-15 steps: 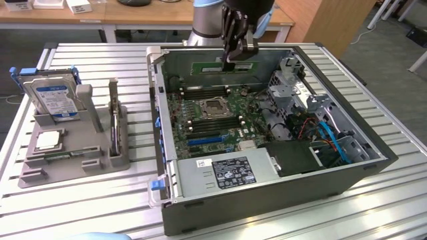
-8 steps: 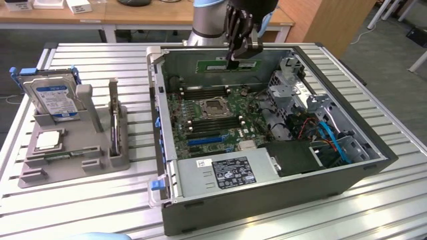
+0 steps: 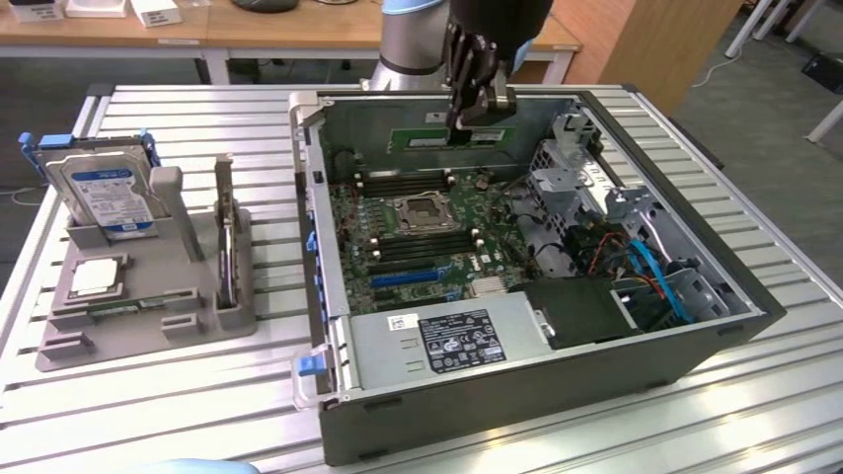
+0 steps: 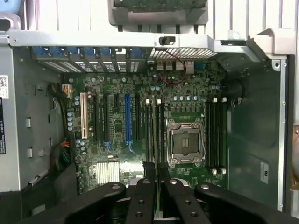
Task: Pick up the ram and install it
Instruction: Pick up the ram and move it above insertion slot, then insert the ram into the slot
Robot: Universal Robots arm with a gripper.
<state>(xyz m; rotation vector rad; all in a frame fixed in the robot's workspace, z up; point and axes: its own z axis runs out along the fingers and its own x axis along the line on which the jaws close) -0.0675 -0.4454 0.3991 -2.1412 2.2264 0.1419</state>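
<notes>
Placement is the step in hand, as I judge it; the pick-up is done, for the pincer (image 3: 477,111) is clamped on the ram (image 3: 445,139), gripping its upper edge near the middle. The ram hangs level above the case (image 3: 527,405), over the end farthest from the exterior camera, clear of everything inside; no slot has received it. In the wrist view the fingers (image 4: 140,200) sit close together and look straight down into the case onto the board (image 4: 117,126).

Seating, by my reading, calls for the ram's lower edge to be brought exactly over one of the slots (image 4: 152,135) inside the case, then lowered straight and pressed evenly; the ram already looks roughly parallel to them, so the work is mostly a sideways shift and a clean descent. Whether the slot latches stand open I cannot tell; a tilted entry could jam the ram or stress the board.

The case lies on its side with the panel off, resting on the worktop (image 3: 172,415). Inside it are the board, with the socket (image 3: 423,210) at its middle and slots on two sides of that; a labelled power supply (image 3: 448,341) at the near end of the case; and blue cables (image 3: 658,281) in the bay on the exterior view's right side of the case.

Outside the case, on the exterior view's left, stands a grey holder (image 3: 132,336); a drive (image 3: 109,193) stands upright in it, and a chip (image 3: 95,278) lies flat in it.
</notes>
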